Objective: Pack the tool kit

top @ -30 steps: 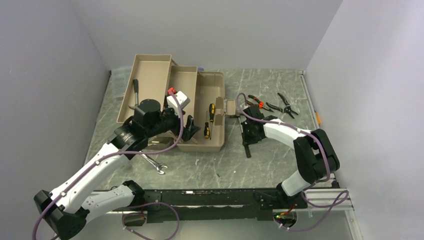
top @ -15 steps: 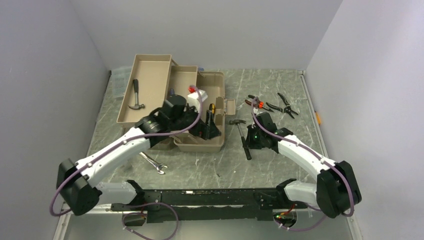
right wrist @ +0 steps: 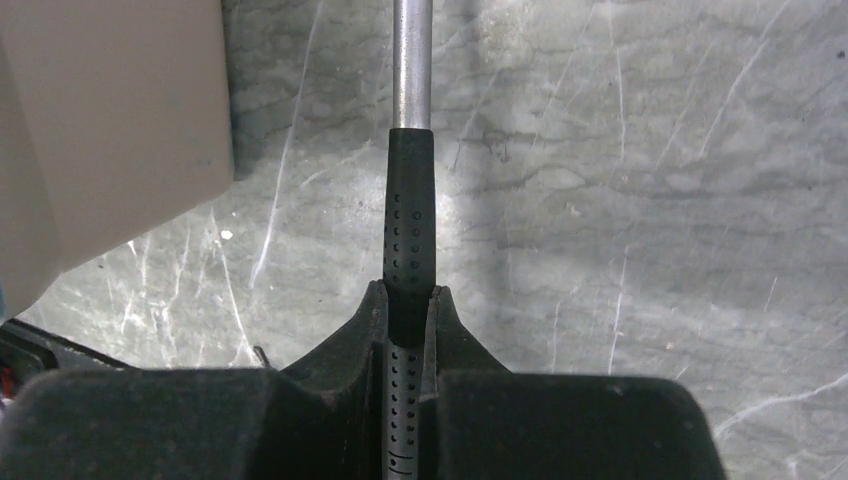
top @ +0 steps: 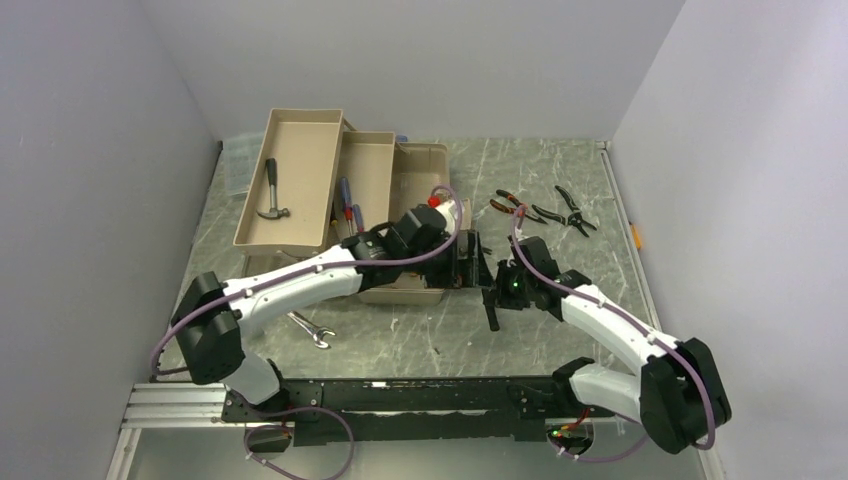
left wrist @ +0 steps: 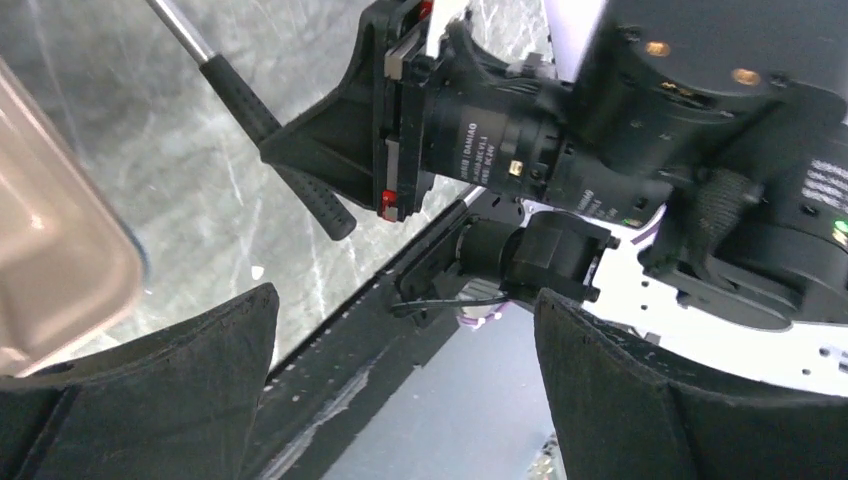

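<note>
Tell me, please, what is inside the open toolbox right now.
The left tray holds a hammer. The middle tray shows three tool handles, kind unclear. The left arm covers most of the bottom compartment, so its contents cannot be seen.

Tan-brown toolbox (top: 303, 150), grey white-veined table (top: 450, 340), hammer (right wrist: 410, 220) with black dotted grip and silver shaft

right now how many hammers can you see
2. One hammer lies in the far-left tray of the toolbox. The second hammer is just right of the toolbox, its handle clamped in the right hand. Others may be hidden under the arms.
</note>
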### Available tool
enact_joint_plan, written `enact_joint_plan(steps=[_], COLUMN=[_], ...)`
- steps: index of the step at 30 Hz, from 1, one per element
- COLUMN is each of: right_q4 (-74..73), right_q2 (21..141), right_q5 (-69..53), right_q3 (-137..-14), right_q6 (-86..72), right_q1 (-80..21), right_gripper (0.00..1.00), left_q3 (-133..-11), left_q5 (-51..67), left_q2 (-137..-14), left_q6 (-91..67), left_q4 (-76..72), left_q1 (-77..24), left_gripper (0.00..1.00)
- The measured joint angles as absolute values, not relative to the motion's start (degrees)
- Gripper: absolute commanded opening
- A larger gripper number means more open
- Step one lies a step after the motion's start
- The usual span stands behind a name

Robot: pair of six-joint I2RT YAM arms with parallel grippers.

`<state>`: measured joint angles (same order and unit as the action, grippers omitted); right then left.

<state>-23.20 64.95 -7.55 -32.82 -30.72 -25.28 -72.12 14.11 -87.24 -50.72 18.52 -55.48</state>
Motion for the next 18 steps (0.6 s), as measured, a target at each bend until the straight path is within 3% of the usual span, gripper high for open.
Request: enact_joint_plan(steps=[9,18], right_q4=[-26.59,-30.15], right_q2=[53.82,44.51], right_q5=[-3.09,-0.40], right_q3=[-29.47,-25.61], right_q6=[-38.85,-45.95], right_q1=[-25.21,-25.10], right_gripper=[0.00,0.00], left_q3=[-75.79,-80.66], left_q5=[4.75,0.43], left_q2=[-94.70,-100.84], left_q6=[-62.52,-67.57], left_q4=[19.51,22.11], left_q1=[-62.43,-61.17], left_gripper=[0.99,0.99])
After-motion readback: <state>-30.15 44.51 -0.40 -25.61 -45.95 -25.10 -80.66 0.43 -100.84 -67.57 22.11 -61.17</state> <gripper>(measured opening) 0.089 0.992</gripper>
